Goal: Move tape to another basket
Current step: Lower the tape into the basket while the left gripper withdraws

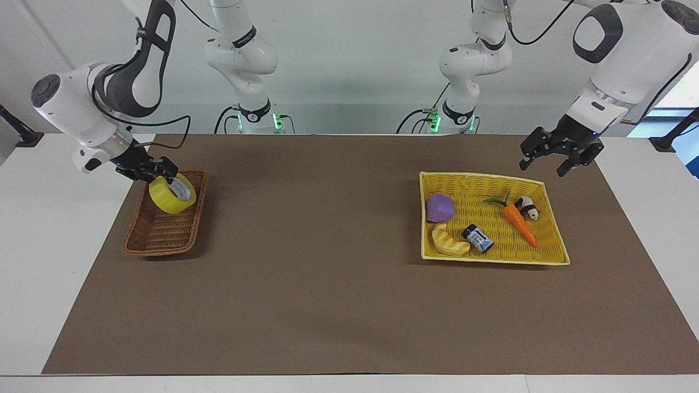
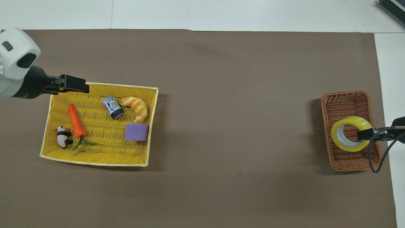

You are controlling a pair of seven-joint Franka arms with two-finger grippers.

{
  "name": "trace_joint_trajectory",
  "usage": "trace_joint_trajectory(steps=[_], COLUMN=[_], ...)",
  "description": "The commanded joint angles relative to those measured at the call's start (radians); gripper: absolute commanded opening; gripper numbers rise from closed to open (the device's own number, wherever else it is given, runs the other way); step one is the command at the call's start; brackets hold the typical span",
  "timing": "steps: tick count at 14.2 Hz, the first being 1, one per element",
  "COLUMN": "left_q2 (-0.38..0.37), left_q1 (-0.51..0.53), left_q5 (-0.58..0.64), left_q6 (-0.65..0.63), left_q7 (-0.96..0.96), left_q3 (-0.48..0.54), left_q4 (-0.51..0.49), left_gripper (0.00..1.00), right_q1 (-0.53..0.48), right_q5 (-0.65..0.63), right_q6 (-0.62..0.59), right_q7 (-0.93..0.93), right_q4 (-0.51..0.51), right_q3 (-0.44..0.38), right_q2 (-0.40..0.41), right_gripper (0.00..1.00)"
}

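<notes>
- Holding the tape (image 1: 171, 196) tight, the right gripper (image 1: 162, 179) hangs over the middle of the brown basket (image 1: 164, 232).
- Its fingers pinch one side of the yellow ring — the rest of the ring sticks out past the fingertips and tips down into the basket.
- From the overhead view the tape (image 2: 347, 133) sits over the middle of the basket (image 2: 345, 101), with the right gripper (image 2: 364, 135) clamped on the edge of the ring toward the right arm's end of the table.
- Whether the tape touches the bottom of the basket, I cannot tell.
- The left gripper (image 1: 552, 160) is up in the air with its fingers spread wide and nothing in them.
- It hangs over the brown mat (image 1: 338, 273), just beside the corner of the yellow tray (image 1: 491, 260) — not over the toys.
- Inside the yellow tray lie a purple block (image 1: 440, 208), a croissant (image 1: 449, 241), a little blue can (image 1: 478, 238), a carrot (image 1: 519, 222) and a small panda (image 1: 527, 207).
- The brown basket and the yellow tray are well apart, one at each end of the mat.
</notes>
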Motion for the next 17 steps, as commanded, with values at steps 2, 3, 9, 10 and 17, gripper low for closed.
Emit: trace_joint_trajectory(steps=[2, 3, 9, 10, 17], left_q2=[-0.001, -0.003, -0.007, -0.01, -0.015], left_q1=[-0.007, -0.007, -0.015, -0.021, -0.038], left_q5=[0.144, 0.141, 0.137, 0.137, 0.137], left_q6=[-0.115, -0.115, -0.14, -0.138, -0.158], left_q7=[0.055, 0.053, -0.036, -0.04, -0.045], left_q3=[-0.003, -0.003, -0.009, -0.012, -0.015], left_q4=[0.114, 0.115, 0.11, 0.102, 0.102], left_gripper=[1.0, 1.0, 1.0, 1.0, 1.0], right_q1=[-0.028, -0.029, -0.046, -0.052, -0.043], right_q5=[-0.004, -0.004, -0.001, -0.001, 0.042], right_q6=[0.022, 0.022, 0.038, 0.042, 0.039], right_q7=[-0.027, -0.027, -0.035, -0.033, -0.052], right_q4=[-0.003, -0.004, -0.01, -0.01, 0.075], right_q3=[0.014, 0.014, 0.014, 0.014, 0.014], right_q2=[0.013, 0.02, 0.073, 0.074, 0.105], right_gripper=[0.0, 0.0, 0.3, 0.54, 1.0])
